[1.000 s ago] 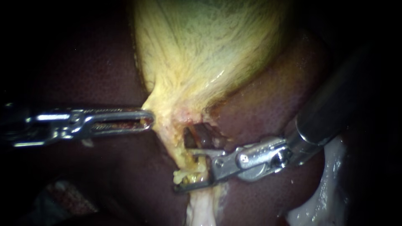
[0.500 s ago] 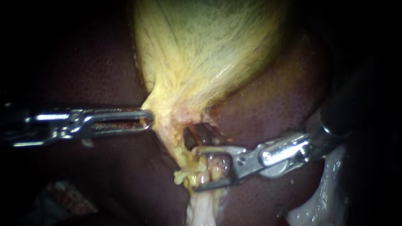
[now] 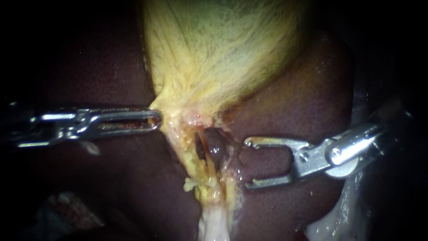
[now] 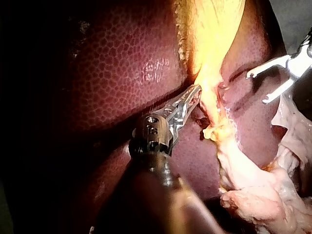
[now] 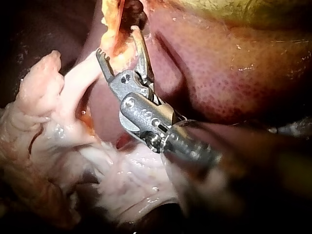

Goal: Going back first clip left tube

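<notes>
The yellow gallbladder [image 3: 218, 53] narrows to a neck where a thin orange tube [image 3: 205, 149] and a darker tube [image 3: 217, 150] run down beside a dark gap. My left instrument [image 3: 156, 120] comes in level from the left, its jaws shut on the neck's yellow edge; it is seen too in the left wrist view [image 4: 195, 92]. My right instrument [image 3: 247, 164] lies to the right of the tubes, jaws open and empty, over the liver [image 3: 290, 98]. Its open jaws [image 5: 117, 41] point at the yellow tissue. I see a pale clip low on the left tube.
Dark red liver surrounds the neck on both sides. Pale fatty tissue [image 3: 214, 225] hangs below the tubes, and more of it [image 3: 347, 209] lies under the right instrument's shaft. In the left wrist view, the right instrument [image 4: 257, 87] is beyond the neck.
My right instrument has drawn back to the right, off the tubes it straddled a second ago, with its jaws still open. The left instrument keeps its hold and has barely moved.
</notes>
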You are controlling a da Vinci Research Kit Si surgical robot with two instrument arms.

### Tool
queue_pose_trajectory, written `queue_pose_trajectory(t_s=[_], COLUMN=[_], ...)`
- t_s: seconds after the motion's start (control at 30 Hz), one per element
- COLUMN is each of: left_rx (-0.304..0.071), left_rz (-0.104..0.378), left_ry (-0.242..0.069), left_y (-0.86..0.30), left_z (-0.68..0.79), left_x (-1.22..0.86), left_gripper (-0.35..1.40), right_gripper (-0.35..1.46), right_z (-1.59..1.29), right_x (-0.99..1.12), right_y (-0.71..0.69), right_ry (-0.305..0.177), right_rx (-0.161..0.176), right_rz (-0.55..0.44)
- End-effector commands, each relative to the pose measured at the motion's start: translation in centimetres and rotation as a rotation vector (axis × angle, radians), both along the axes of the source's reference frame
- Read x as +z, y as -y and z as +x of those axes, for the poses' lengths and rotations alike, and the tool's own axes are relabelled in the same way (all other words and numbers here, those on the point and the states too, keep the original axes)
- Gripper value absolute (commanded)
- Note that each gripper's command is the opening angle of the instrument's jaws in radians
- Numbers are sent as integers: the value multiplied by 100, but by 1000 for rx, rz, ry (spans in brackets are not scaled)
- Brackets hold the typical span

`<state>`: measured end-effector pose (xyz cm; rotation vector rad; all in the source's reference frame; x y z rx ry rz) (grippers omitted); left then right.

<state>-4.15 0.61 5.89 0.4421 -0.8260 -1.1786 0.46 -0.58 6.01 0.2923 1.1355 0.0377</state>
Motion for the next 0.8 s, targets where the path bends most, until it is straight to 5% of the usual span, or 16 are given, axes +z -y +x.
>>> queue_pose_trajectory(t_s=[0.03,0.3,0.8], left_rx=[0,-4,20], left_rz=[0,-8,1], left_ry=[1,-5,-8], left_y=[-1,5,20], left_z=[0,-7,-58], left_x=[2,17,44], left_gripper=[-28,-28,-28], right_gripper=[60,60,60], right_z=[-2,-8,-15], right_x=[-2,-4,-7], right_y=[-1,-2,0], right_ry=[2,0,-2], right_rx=[-3,-7,-10], right_rz=[-2,-6,-6])
